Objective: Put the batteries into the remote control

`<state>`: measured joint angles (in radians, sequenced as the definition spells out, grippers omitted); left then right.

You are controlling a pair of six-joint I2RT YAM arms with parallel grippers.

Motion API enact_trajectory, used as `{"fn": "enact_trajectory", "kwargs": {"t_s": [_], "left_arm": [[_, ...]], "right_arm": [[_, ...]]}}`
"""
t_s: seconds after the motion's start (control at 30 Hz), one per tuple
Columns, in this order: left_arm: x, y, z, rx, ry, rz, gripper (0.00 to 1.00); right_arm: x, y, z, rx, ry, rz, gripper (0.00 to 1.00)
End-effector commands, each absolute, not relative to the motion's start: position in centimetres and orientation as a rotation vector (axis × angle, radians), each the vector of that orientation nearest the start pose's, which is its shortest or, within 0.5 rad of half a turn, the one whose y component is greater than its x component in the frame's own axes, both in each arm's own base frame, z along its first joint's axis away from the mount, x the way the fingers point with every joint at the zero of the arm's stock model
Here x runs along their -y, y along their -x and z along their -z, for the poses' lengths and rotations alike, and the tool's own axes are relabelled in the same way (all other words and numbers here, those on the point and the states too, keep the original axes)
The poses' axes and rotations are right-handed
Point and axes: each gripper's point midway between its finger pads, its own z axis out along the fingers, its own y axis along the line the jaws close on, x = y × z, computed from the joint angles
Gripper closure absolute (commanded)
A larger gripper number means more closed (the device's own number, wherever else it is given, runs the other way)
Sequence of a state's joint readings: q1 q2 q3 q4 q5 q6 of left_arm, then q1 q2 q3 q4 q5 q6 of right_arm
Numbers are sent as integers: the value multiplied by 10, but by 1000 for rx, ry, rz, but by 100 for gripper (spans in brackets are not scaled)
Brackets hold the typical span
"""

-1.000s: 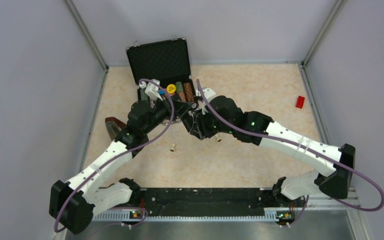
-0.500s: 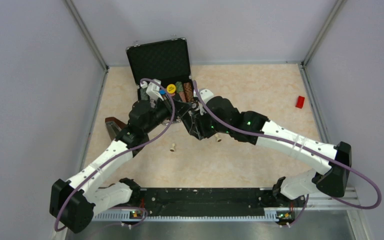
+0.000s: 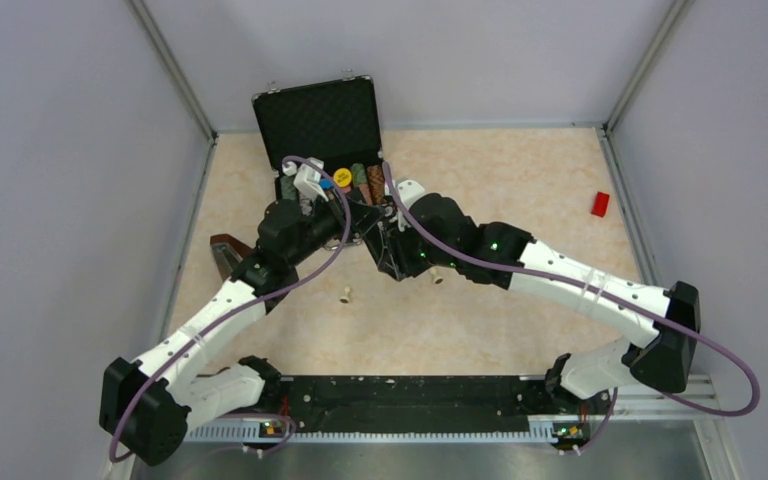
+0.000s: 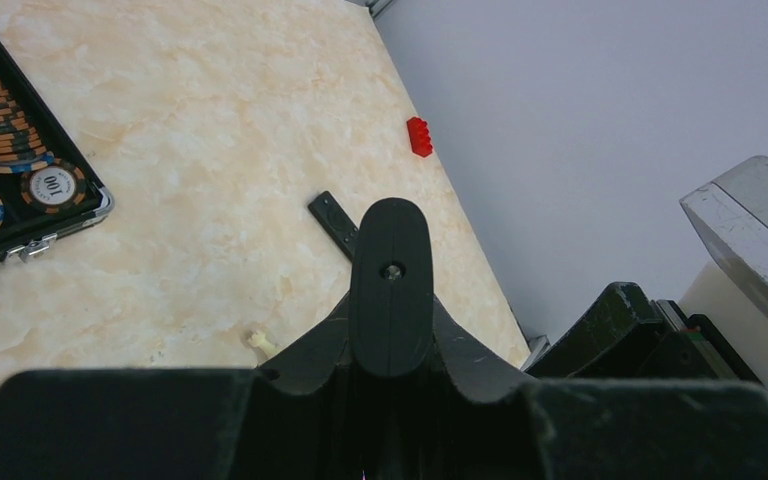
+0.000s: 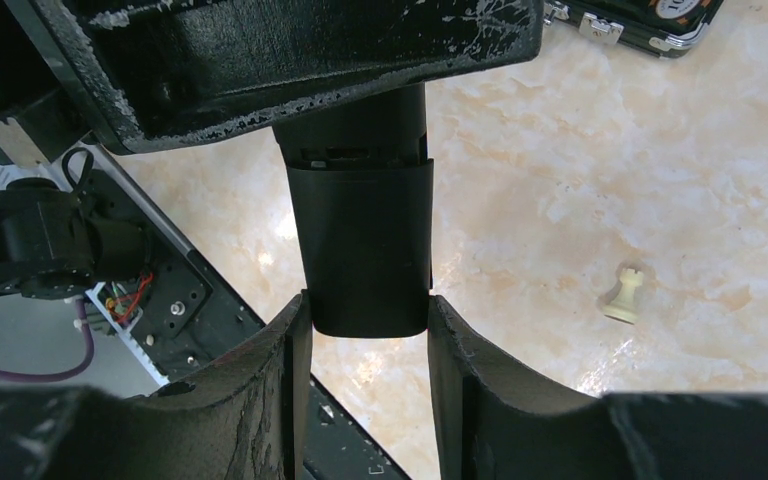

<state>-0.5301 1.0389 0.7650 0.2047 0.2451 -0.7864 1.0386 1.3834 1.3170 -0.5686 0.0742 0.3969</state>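
Marbled table (image 5: 600, 150) below; left gripper (image 4: 390, 345) clamped tight on the remote (image 4: 390, 250), right gripper (image 5: 368, 325) part-closed across the back cover (image 5: 365, 250) at its far end: slide cover straight along the body, left steadying, no twist; batteries not in view.

Chip case (image 3: 315, 120) stands open at the back of the desk (image 3: 520, 170), left of centre. Just before it, the remote control (image 5: 365, 250) spans between left pincer (image 4: 390, 345) and right pincer (image 5: 368, 320). Nearer lie one chess piece (image 3: 345, 294) and, to its right, a second chess piece (image 3: 437, 279). Toy brick (image 3: 600, 203) far right.
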Motion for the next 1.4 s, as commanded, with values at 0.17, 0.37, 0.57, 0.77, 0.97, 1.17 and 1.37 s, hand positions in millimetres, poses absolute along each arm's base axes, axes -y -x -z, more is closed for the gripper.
{"fn": "enact_trajectory", "kwargs": {"t_s": [0.17, 0.37, 0.57, 0.77, 0.97, 1.17, 1.37], "left_arm": [[260, -279, -318, -1704, -43, 1257, 100], [260, -279, -319, -1712, -35, 1266, 100], [258, -282, -324, -1713, 6, 1260, 100], [259, -282, -326, -1719, 25, 1273, 100], [260, -281, -330, -1724, 37, 1300, 100], [262, -277, -336, -1729, 42, 1333, 100], [263, -274, -336, -1739, 49, 1355, 100]], "right_arm": [[-357, -205, -265, -2124, 640, -746, 69], [-358, -204, -265, -2128, 647, -754, 69], [-361, -201, -263, -2135, 670, -770, 68], [-360, -201, -256, -2157, 676, -751, 67], [-360, -205, -252, -2173, 657, -724, 66], [-359, -212, -252, -2189, 618, -684, 64], [-360, -216, -253, -2198, 594, -665, 62]]}}
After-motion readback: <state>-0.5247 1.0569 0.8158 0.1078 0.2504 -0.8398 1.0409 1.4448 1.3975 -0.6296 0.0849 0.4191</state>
